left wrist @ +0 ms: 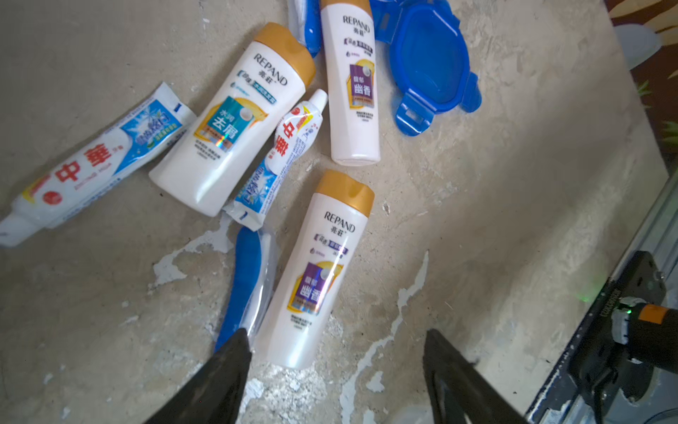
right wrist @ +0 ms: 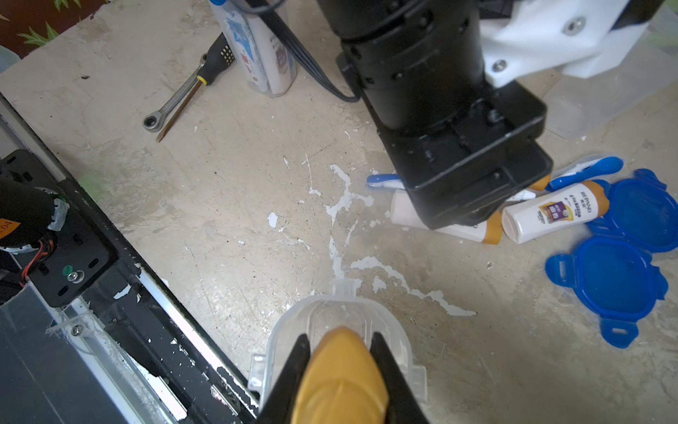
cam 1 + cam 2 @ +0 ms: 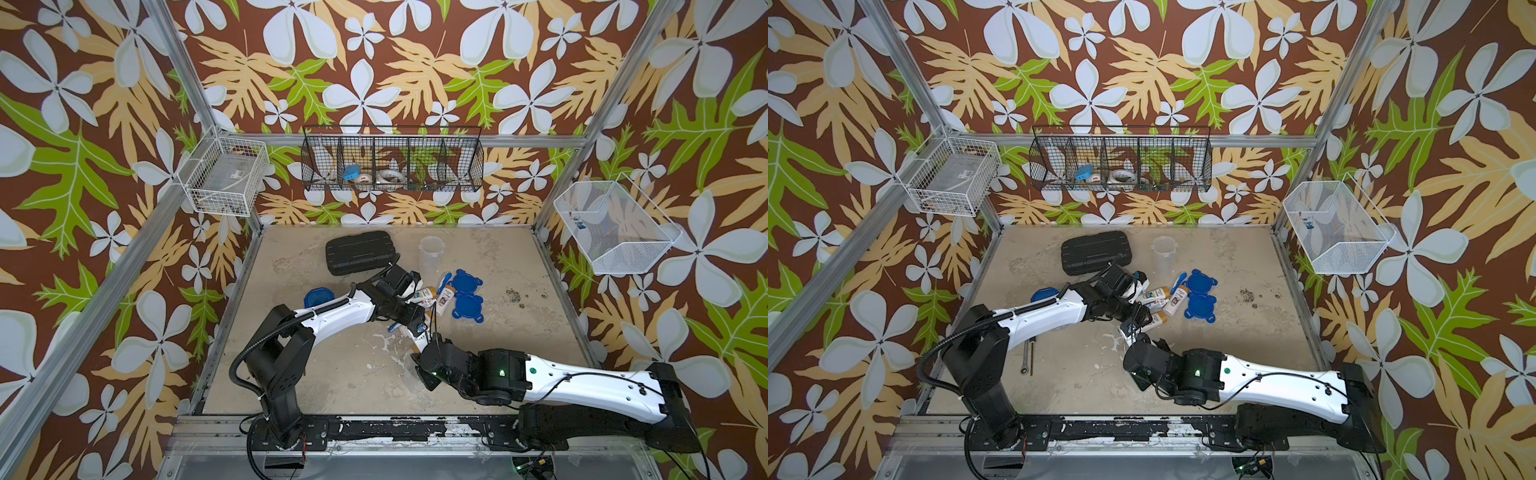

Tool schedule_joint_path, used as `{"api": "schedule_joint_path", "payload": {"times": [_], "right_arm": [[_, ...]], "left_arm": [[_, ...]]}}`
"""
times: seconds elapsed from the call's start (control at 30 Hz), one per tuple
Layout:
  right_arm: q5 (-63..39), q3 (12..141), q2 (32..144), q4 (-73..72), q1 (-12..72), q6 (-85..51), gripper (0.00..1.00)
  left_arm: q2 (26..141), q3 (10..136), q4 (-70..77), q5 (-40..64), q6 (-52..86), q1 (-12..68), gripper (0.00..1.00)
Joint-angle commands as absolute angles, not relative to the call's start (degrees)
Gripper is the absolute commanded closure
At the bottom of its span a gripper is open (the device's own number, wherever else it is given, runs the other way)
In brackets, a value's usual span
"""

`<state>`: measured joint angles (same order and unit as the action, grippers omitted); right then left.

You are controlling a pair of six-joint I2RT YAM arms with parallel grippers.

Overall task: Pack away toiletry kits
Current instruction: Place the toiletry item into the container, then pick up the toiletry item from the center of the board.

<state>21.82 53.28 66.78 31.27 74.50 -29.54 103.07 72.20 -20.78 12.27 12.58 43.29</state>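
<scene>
Right wrist view alone shows the right end effector (image 2: 339, 336) clenched on the orange-tan cap of a held bottle (image 2: 341, 381), with a clear tumbler (image 2: 394, 323) on the counter (image 2: 227, 205) right behind it. Whether the bottle's body is inside the tumbler cannot be told, and in both top views the wrist hides this grip, just below frame centre. Left wrist view shows the left end effector (image 1: 336, 332) released, fingers spread. A loose bottle (image 1: 315, 271) lies flat with its base between the fingertips, a blue toothbrush (image 1: 244, 282) just beside it. Two blue lids (image 3: 467, 295) lie right of centre.
</scene>
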Motion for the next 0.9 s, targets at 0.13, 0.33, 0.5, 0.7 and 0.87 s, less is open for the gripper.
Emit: {"api": "schedule_joint_path", "payload": {"times": [0.13,0.33,0.5,0.7,0.87], "right_arm": [[22.01,50.28,67.08,26.16,74.53,-28.99,0.87],[21.41,47.34,66.19,23.72,74.28,-30.39,0.75],[21.49,46.54,66.19,23.03,73.86,-31.03,0.64],[21.44,46.93,64.43,23.29,72.70,-31.82,0.54],[21.63,48.68,61.89,24.97,72.36,-32.58,0.54]], "left_arm": [[111.07,78.55,-22.79,10.72,5.32,43.66,0.24],[113.09,78.46,-25.12,11.34,2.67,44.46,0.24],[113.25,77.37,-25.73,10.75,1.96,44.55,0.23],[113.54,76.86,-25.84,10.18,1.98,44.96,0.24],[112.38,76.51,-25.92,6.90,2.15,46.15,0.24]]}}
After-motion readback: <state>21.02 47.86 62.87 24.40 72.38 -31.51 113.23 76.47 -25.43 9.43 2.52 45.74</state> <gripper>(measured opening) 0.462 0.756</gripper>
